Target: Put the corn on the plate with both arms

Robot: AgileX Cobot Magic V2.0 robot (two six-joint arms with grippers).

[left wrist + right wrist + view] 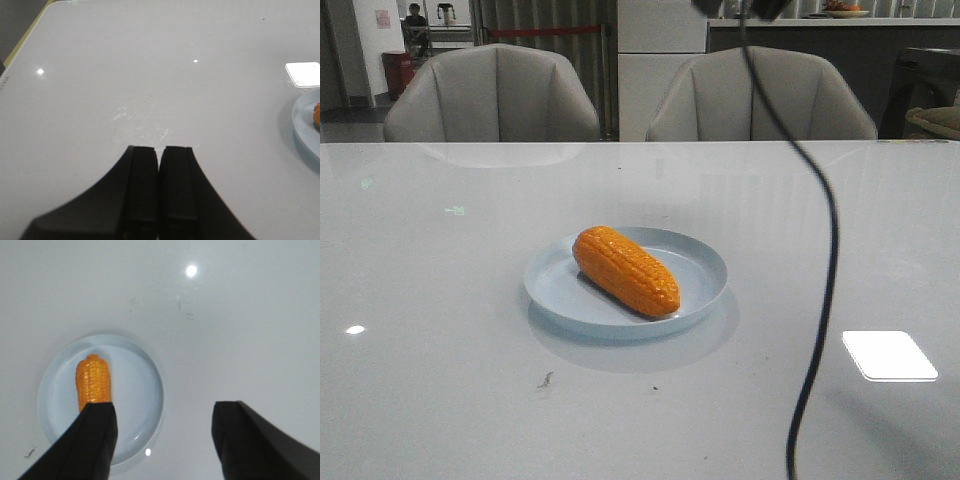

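Left hand [159, 150]: fingers pressed together with only a thin seam between them, holding nothing; it hangs over bare counter, well apart from the plate, which shows only at the edge of its wrist view.
Right hand [162, 422]: fingers [97, 432] spread wide, nothing between them; it looks down from above the plate, and one finger covers part of the corn in its wrist view. Not touching corn or plate.
Corn [625, 270]: orange cob lying on its side inside the plate, resting on the plate's floor, set diagonally in the front view with the blunt end toward the far left and the tapered end toward the near right. No hand is on it.
Plate [705, 262]: pale blue, round, shallow, flat on the counter near its middle, the corn lying across its centre.
Cable [825, 250]: thin, black, hanging down the right side of the front view from a dark arm piece [745, 8] at the top edge, passing beside the plate.
Counter [440, 300]: pale grey and glossy, with ceiling-light reflections and a few small dark marks just in front of the plate.
Chairs [495, 95]: two grey ones behind the counter's far edge.
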